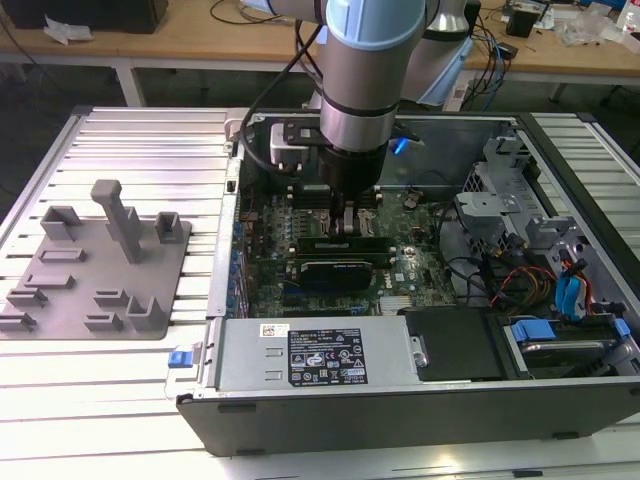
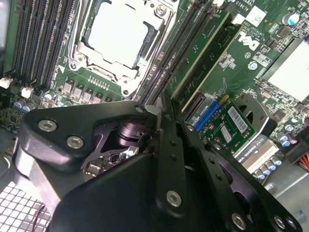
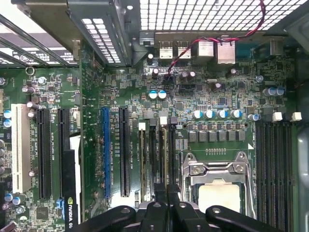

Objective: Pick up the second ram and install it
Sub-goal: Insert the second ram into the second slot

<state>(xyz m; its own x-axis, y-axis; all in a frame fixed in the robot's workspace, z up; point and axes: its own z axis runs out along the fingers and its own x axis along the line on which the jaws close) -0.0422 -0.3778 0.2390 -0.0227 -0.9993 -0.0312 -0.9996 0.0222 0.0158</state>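
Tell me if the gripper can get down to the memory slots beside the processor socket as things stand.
Probably yes. The gripper hangs right over the memory slots beside the processor socket, with nothing visible between them; the black expansion card lies off to one side.

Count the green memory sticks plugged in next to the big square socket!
2, in the second wrist view: one stick stands nearest the processor socket, the other stick right beside it. The gripper may hide others.
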